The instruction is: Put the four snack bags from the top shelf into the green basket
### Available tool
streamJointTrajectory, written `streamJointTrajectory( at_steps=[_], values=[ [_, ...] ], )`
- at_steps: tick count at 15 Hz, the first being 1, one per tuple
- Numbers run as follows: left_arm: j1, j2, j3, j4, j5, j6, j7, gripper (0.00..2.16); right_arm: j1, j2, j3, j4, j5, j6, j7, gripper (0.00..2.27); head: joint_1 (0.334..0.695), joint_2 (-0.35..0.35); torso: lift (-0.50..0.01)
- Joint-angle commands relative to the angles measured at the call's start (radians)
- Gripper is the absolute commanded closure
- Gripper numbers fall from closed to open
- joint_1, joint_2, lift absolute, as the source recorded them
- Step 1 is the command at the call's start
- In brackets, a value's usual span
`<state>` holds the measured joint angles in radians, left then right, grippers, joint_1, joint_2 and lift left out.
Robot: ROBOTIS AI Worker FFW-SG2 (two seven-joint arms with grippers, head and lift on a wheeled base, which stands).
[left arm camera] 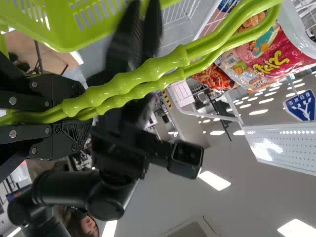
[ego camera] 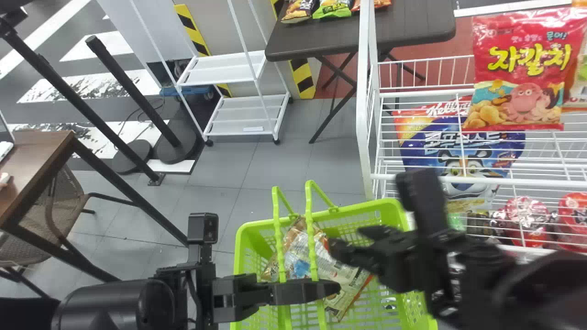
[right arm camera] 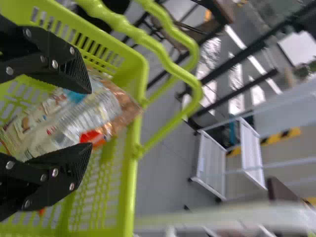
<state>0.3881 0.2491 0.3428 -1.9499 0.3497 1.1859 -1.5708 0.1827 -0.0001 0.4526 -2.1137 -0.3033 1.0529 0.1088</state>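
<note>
Closest to us, the left gripper (ego camera: 338, 288) is clenched around the green handles (ego camera: 279, 238), and look below: the green basket (ego camera: 396, 208) holds snack bags (ego camera: 298, 254), lying slanted and overlapping, too tangled to count. Over them comes the right gripper (ego camera: 347, 239), jaws spread, nothing in its grasp. Behind, a dark table (ego camera: 357, 34) carries more snack packs (ego camera: 298, 10) along its far side. Across to the white wire rack (ego camera: 364, 114): a red snack bag (ego camera: 523, 68) upright on the top shelf, another bag's edge (ego camera: 578, 87) just beside it, a blue cereal bag (ego camera: 458, 146) lower down, and red packs (ego camera: 527, 220) lower still.
</note>
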Motion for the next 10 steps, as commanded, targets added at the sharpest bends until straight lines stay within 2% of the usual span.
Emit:
streamJointTrajectory(
  at_steps=[1,3,4,6,7,8,10],
  values=[
    [0.0,-0.001,0.001,0.0,0.0,0.001,-0.01,2.15,0.072,-0.001,-0.189,-0.157,0.018,0.002,-0.001,0.03,0.695,0.35,0.0],
    [0.0,-0.004,-0.001,0.0,0.0,0.001,-0.01,2.15,0.035,-0.001,-0.315,-0.143,0.066,-0.059,-0.005,0.03,0.695,0.35,0.0],
    [0.0,-0.004,-0.001,0.0,0.0,-0.002,-0.01,2.15,-0.006,-0.001,-0.35,-0.092,0.092,-0.081,-0.006,0.03,0.695,0.298,0.0],
    [0.0,-0.007,-0.002,0.0,-0.002,-0.002,-0.01,2.15,-0.117,-0.009,-0.416,0.104,0.133,-0.308,-0.005,0.04,0.695,0.183,0.0],
    [0.002,-0.007,-0.001,0.002,-0.003,-0.005,-0.01,2.15,-0.17,-0.021,-0.423,0.199,0.141,-0.385,-0.001,0.04,0.695,0.102,0.0],
    [0.005,-0.007,-0.001,0.002,-0.002,-0.005,-0.01,2.15,-0.23,-0.038,-0.423,0.305,0.147,-0.461,-0.001,0.04,0.695,0.065,0.0],
    [0.011,-0.008,-0.001,0.003,-0.003,-0.011,-0.01,2.15,-0.347,-0.043,-0.419,0.506,0.156,-0.584,0.002,0.04,0.695,0.019,0.0]
  ],
)
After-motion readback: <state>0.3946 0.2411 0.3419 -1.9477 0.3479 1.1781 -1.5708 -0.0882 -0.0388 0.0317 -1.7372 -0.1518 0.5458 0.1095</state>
